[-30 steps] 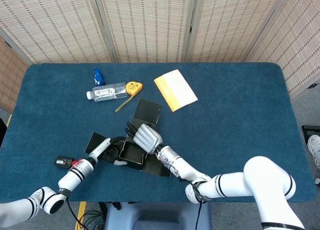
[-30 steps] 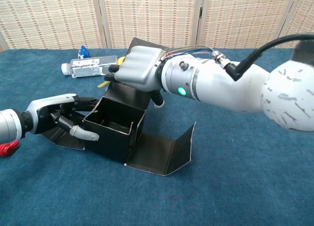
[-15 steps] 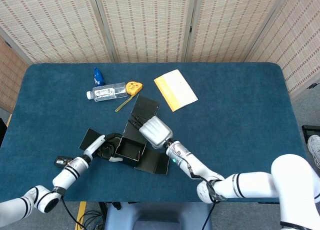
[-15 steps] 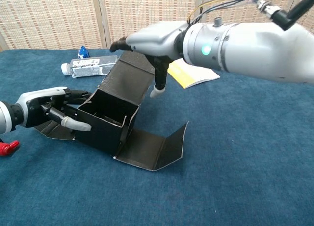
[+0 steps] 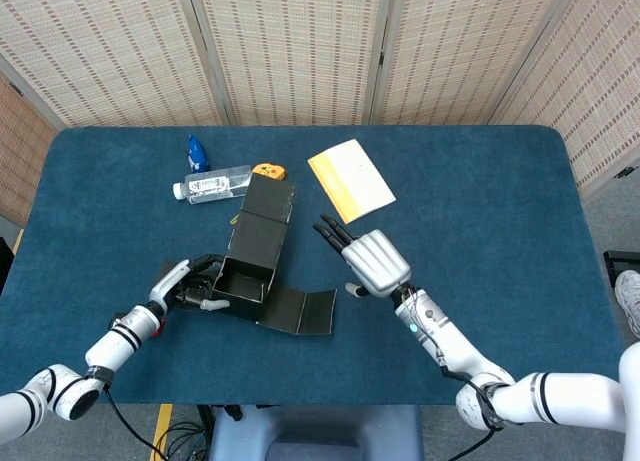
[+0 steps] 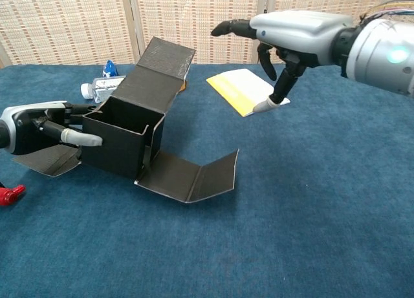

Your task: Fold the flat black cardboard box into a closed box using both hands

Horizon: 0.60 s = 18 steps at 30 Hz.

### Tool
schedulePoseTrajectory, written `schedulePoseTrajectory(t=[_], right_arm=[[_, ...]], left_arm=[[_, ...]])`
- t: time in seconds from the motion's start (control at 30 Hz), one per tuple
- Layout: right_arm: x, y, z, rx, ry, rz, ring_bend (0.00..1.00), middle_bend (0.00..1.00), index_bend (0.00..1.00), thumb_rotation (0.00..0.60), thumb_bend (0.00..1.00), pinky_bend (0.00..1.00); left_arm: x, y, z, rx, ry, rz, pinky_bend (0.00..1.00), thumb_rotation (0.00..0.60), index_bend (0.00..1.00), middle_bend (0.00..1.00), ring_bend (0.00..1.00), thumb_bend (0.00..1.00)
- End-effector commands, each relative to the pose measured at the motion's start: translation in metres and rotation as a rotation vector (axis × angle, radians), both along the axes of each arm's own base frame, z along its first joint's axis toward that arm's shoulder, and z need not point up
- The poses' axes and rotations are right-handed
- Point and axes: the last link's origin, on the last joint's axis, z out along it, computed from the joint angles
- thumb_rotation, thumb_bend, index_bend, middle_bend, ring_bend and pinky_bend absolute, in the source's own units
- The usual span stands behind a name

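Half-erected black cardboard box (image 5: pixel 248 273) sits toward the front-left of the blue-carpeted table (image 5: pixel 480 201), walls up and open on top. Tall lid flap stands tilted toward the back edge; one side flap lies flat on the table at the box's right with its tip kinked up, another lies flat under the left side. Left hand (image 5: pixel 186 284) holds the box's left wall, thumb against its outer face and other fingers behind it; looks like it's anchoring the box so the walls stay square while the flaps get worked. Right hand (image 6: pixel 288 36) hangs in the air well apart from the box, right of it, fingers spread and holding nothing, so it reads as free to come in for the lid or the flat side flap. Near the back-left: clear plastic bottle with white cap (image 5: pixel 208 181), label text too small to read, and a yellow tape measure (image 5: pixel 267 170) just behind the lid flap. Yellow-and-white booklet (image 5: pixel 350 179) near back-centre, no print legible.
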Motion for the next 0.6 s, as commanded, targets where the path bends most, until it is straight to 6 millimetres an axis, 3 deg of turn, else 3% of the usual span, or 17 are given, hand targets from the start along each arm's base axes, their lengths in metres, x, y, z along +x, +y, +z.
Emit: schedulePoseTrajectory(t=[0.03,0.27,0.6], right_arm=[[-0.013,0.003,0.007,-0.011,-0.030,-0.025,0.62,0.02,0.00,0.600,0.07,0.86],[-0.029,0.013,0.008,-0.053,-0.097,-0.030,0.62,0.03,0.00,0.600,0.07,0.86],[-0.015,0.013,-0.029,-0.229,-0.257,0.041,0.61,0.08,0.00,0.600,0.00,0.86]], left_arm=[[-0.002,0.007,0.014,0.005,-0.057,0.047,0.62,0.600,0.26,0.32,0.62,0.09],[0.002,0.013,0.036,0.001,-0.192,0.130,0.62,0.600,0.26,0.32,0.62,0.09],[0.014,0.013,0.049,-0.053,-0.312,0.172,0.62,0.600,0.26,0.32,0.63,0.09]])
